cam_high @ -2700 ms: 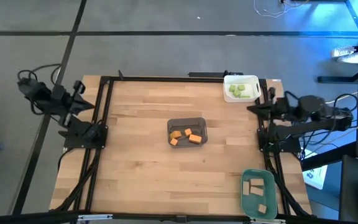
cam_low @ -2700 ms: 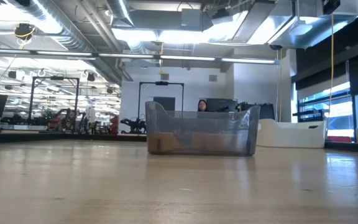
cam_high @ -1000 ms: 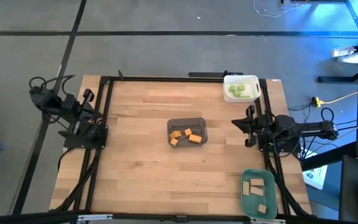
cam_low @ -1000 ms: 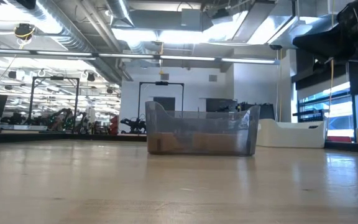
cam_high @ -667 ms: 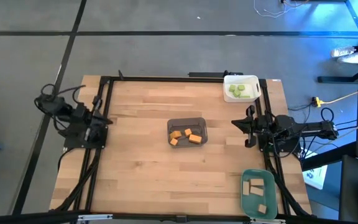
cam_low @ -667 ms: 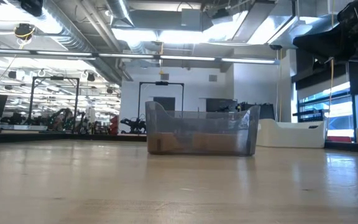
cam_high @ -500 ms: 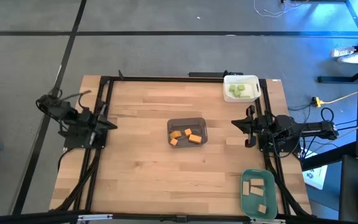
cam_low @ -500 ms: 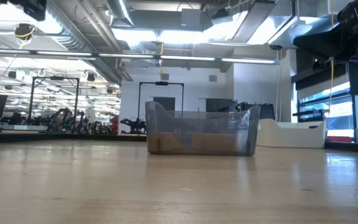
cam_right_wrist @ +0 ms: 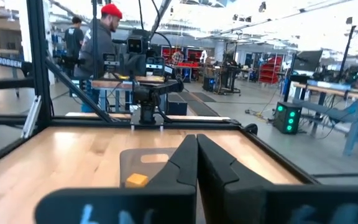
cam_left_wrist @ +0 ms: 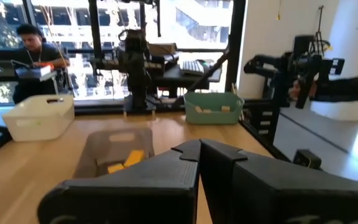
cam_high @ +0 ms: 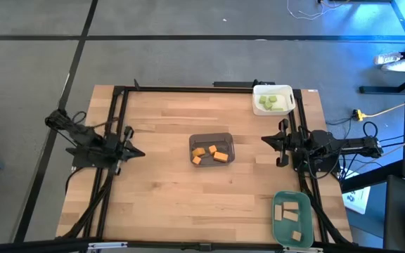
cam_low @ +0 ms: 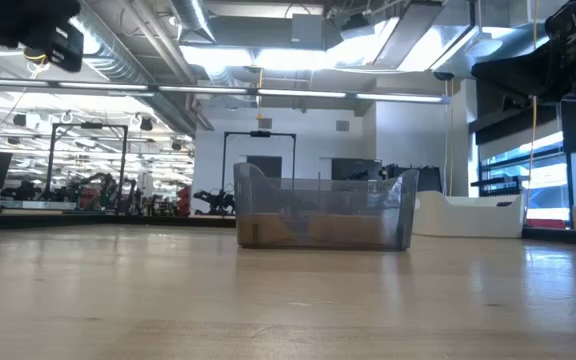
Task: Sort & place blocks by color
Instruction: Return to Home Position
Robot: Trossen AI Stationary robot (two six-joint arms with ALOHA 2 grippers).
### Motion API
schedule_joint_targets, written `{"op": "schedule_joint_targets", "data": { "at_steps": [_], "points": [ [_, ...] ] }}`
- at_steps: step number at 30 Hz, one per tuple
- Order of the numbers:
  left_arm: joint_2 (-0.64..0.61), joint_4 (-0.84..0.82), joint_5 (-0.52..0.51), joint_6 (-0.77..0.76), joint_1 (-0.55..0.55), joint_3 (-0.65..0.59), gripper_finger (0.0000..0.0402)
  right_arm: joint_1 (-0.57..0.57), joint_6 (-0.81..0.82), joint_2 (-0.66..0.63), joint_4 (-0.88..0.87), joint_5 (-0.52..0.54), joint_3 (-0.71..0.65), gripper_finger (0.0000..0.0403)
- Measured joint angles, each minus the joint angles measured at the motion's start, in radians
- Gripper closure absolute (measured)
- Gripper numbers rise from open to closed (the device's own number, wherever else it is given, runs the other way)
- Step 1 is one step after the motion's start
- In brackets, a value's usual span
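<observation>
Hands first: found the left hand [cam_high: 140, 152] clenched on nothing, hovering just inside the left rail and pointing toward the middle; found the right hand [cam_high: 264, 139] likewise clenched and empty, by the right rail, facing away from it. Counted the blocks as sorted: orange blocks [cam_high: 211, 153] in the grey tray [cam_high: 211, 135] mid-surface, green blocks [cam_high: 271, 102] in the white tray [cam_high: 273, 87] at the far right corner, tan blocks [cam_high: 289, 214] in the green tray [cam_high: 292, 193] at the near right corner. Spotted none loose on the surface [cam_high: 160, 204]. Judged the sorting done. Judged the risks small: could nudge the grey tray with a low sweep, given both hands aimed straight at it; could clip the green tray, sitting close to the right arm's frame and the surface's edge; could snag the looped cables [cam_high: 62, 119] beside the left arm.
</observation>
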Motion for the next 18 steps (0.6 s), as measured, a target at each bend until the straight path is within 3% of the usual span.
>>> {"op": "schedule_joint_targets", "data": {
  "at_steps": [11, 18],
  "points": [
    [0.0, 0.189, -0.003, -0.02, 0.0, -0.19, 0.0401, 0.0, -0.027, 0.0, -0.015, -0.006, 0.0, 0.0403],
    [-0.001, 0.181, -0.069, 0.011, 0.0, -0.196, 0.0401, 0.0, -0.021, 0.0, -0.05, -0.006, 0.001, 0.0403]
  ]
}}
